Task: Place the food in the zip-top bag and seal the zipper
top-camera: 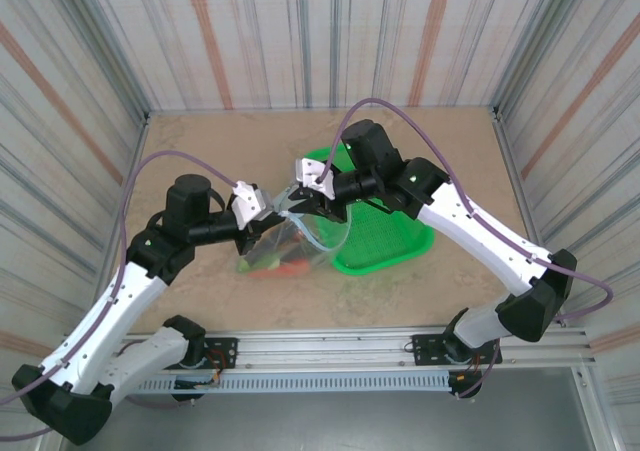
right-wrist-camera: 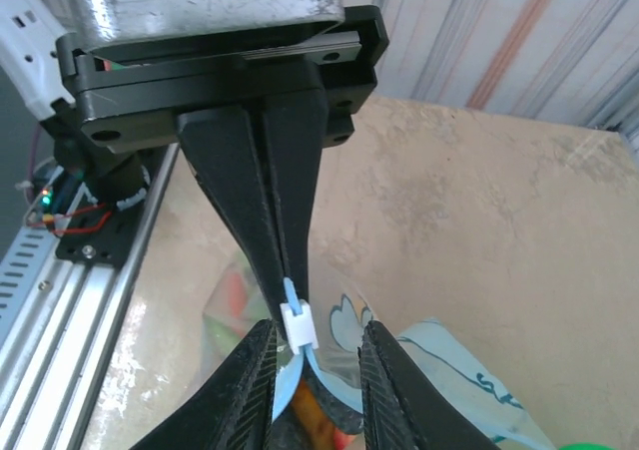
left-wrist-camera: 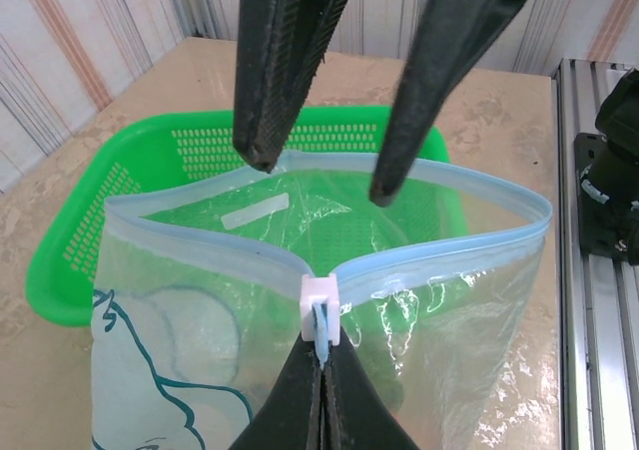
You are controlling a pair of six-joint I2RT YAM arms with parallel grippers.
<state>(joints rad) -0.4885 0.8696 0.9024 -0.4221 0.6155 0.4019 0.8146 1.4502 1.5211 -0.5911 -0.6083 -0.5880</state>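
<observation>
The worktop [top-camera: 200, 161] is carrying a green basket [top-camera: 395, 251]. Just to the basket's left, the clear bag [left-wrist-camera: 180, 300] is hanging between the two arms, with its bottom sagging towards the surface. The food [top-camera: 285, 268] is lying low inside, orange and green pieces showing through the plastic. The bag's mouth is gaping wide, and the blue zipper [left-wrist-camera: 449, 245] is not yet pressed together. The left gripper [left-wrist-camera: 321, 365] is pinching the zipper at its white slider [left-wrist-camera: 321, 295], jaws together on it. The right gripper [right-wrist-camera: 316, 326] is hovering above the bag's mouth, jaws apart. The film is looking thin, floppy and slippery, and probably light even loaded. The stiffer blue strip, pinched flat close to the slider, is likely offering the surest hold.
</observation>
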